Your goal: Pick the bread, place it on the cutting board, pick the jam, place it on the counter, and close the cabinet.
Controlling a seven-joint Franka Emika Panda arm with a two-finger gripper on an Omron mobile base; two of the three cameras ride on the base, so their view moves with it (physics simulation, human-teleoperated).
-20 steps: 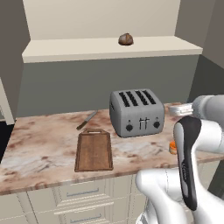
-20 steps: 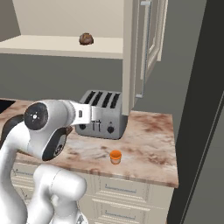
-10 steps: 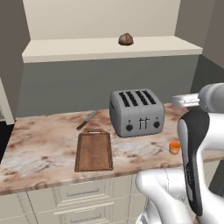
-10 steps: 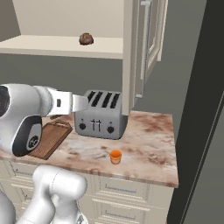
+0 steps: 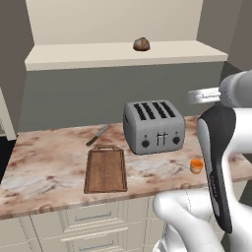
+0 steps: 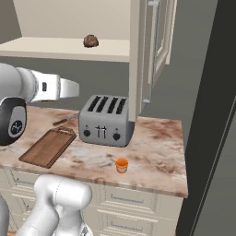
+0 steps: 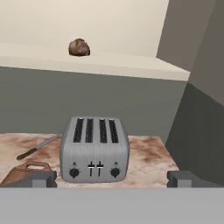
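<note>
The bread point(image 5: 141, 44) point(image 6: 91, 41) point(image 7: 79, 47) lies on the cream shelf of the open cabinet point(image 6: 159, 41), above the toaster. The cutting board point(image 5: 105, 170) point(image 6: 48, 147) lies bare on the counter point(image 5: 44, 167), left of the toaster; its handle end point(image 7: 26, 171) shows low in the hand view. The jam point(image 5: 197, 166) point(image 6: 121, 165) stands on the counter near its front edge, right of the toaster. My gripper point(image 7: 113, 180) is open and holds nothing. It hangs level above the counter, well short of the shelf, and looks at the toaster and the bread.
A grey four-slot toaster point(image 5: 153, 127) point(image 7: 94, 150) stands mid-counter under the shelf. A knife point(image 5: 98, 135) lies behind the board. The cabinet door point(image 6: 156, 50) stands open to the right of the shelf. Cream drawers point(image 5: 88, 221) run below the counter.
The arm has swung: the hand has risen and drawn back from in front of the toaster. Bread, jam and board have stayed put.
</note>
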